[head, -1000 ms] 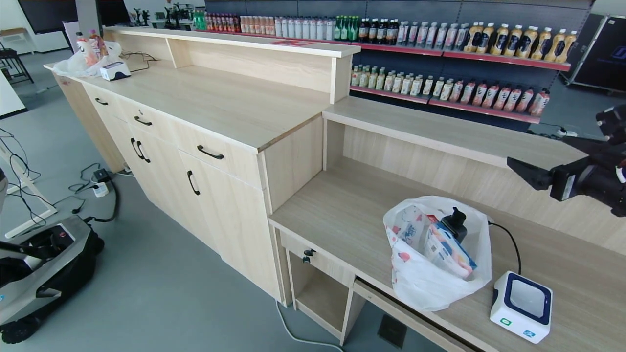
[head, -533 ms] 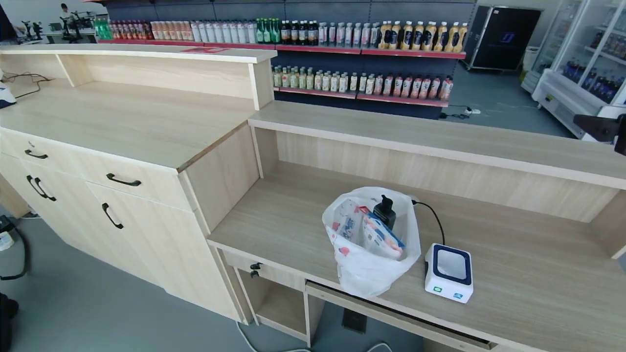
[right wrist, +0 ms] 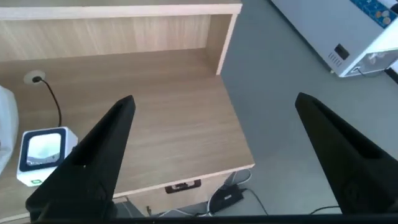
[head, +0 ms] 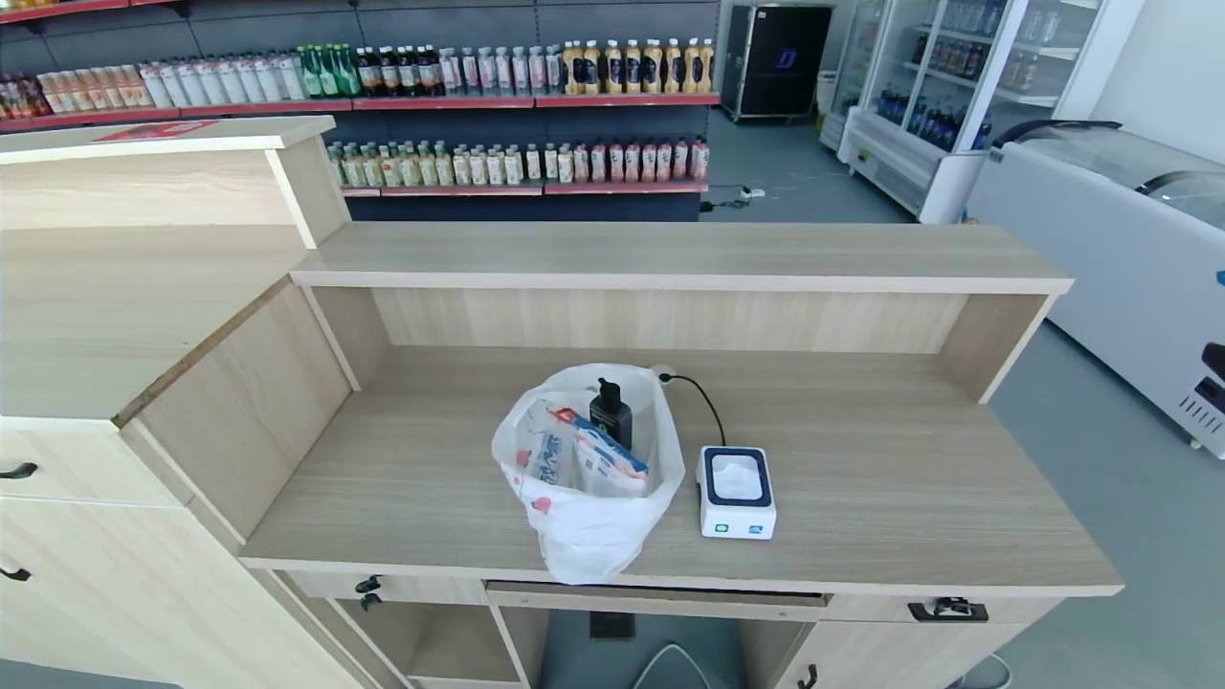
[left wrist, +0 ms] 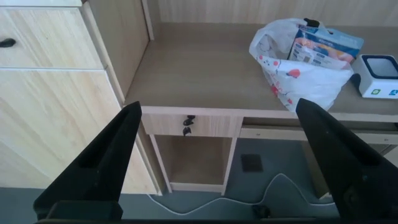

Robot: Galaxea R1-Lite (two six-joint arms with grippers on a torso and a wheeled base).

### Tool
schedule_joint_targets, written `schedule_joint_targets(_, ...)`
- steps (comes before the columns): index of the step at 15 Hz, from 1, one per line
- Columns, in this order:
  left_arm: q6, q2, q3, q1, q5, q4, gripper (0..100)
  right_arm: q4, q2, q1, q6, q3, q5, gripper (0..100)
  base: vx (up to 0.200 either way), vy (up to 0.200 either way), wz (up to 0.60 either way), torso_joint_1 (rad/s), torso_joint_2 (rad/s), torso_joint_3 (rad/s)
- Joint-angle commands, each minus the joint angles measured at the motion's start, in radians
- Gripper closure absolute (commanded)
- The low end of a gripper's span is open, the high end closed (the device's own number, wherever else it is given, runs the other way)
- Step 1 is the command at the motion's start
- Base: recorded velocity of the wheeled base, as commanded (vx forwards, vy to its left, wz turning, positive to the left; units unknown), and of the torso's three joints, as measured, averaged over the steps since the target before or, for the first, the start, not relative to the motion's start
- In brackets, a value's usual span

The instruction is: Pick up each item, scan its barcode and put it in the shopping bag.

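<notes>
A white plastic shopping bag [head: 584,517] stands on the low wooden counter [head: 861,478]. It holds a black pump bottle [head: 611,417] and a blue-and-white packet [head: 598,457]. A white barcode scanner [head: 737,491] with a dark-framed window sits just right of the bag. My left gripper [left wrist: 219,107] is open and empty, off the counter's front left, with the shopping bag [left wrist: 298,68] and the scanner [left wrist: 378,76] beyond it. My right gripper [right wrist: 216,101] is open and empty in front of the counter's right part, with the scanner [right wrist: 40,155] off to one side.
A black cable [head: 703,402] runs from the scanner to a round hole in the counter top. A raised ledge [head: 670,254] lines the back, and a taller cabinet [head: 115,316] stands on the left. Bottle shelves [head: 478,96] and a chest freezer [head: 1110,220] lie beyond.
The head camera has swung round, so the counter with the bag and scanner now sits in the middle. The right arm has left the head view's right edge. Bag and scanner rest as before.
</notes>
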Motion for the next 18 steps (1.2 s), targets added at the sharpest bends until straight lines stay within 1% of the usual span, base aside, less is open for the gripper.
schedule_joint_targets(1,0.0,0.0,0.0,0.001,0.0,0.0,0,-0.058,-0.207,0.045,0.051,0.226,0.002,0,0.0,0.0,0.0,0.046,-0.08,-0.036)
schedule_joint_targets(2,0.0,0.0,0.0,0.001,0.0,0.0,0,-0.072,-0.261,0.045,0.062,0.291,0.001,0,0.0,0.0,0.0,0.0,0.0,0.0)
schedule_joint_targets(4,0.0,0.0,0.0,0.001,0.0,0.0,0,-0.072,-0.422,0.079,0.06,0.424,0.002,0,0.0,0.0,0.0,0.0,0.0,0.0)
schedule_joint_targets(5,0.0,0.0,0.0,0.001,0.0,0.0,0,-0.072,-0.458,0.09,0.06,0.458,0.002,0,0.0,0.0,0.0,0.0,0.0,0.0)
schedule_joint_targets(6,0.0,0.0,0.0,0.001,0.0,0.0,0,-0.072,-0.57,0.13,0.063,0.556,-0.001,0,0.0,0.0,0.0,0.0,0.0,0.0)
schedule_joint_targets(7,0.0,0.0,0.0,0.001,0.0,0.0,0,-0.055,-0.681,0.141,0.063,0.608,0.001,0,0.0,0.0,0.0,0.0,0.0,0.0)
schedule_joint_targets(9,0.0,0.0,0.0,0.001,0.0,0.0,0,0.135,-0.819,0.137,0.065,0.608,0.015,0,0.0,0.0,0.0,0.0,0.0,0.0)
schedule_joint_targets(11,0.0,0.0,0.0,0.001,0.0,0.0,0,0.246,-0.954,0.133,0.065,0.608,0.022,0,0.0,0.0,0.0,0.0,0.0,0.0)
schedule_joint_targets(13,0.0,0.0,0.0,0.001,0.0,0.0,0,0.238,-0.998,0.15,0.055,0.608,0.059,0,0.0,0.0,0.0,0.0,0.0,0.0)
schedule_joint_targets(16,0.0,0.0,0.0,0.001,0.0,0.0,0,0.238,-1.003,0.148,0.065,0.608,0.056,0,0.0,0.0,0.0,0.0,0.0,0.0)
schedule_joint_targets(18,0.0,0.0,0.0,0.001,0.0,0.0,0,0.255,-1.005,0.148,0.141,0.608,0.061,0,0.0,0.0,0.0,0.0,0.0,0.0)
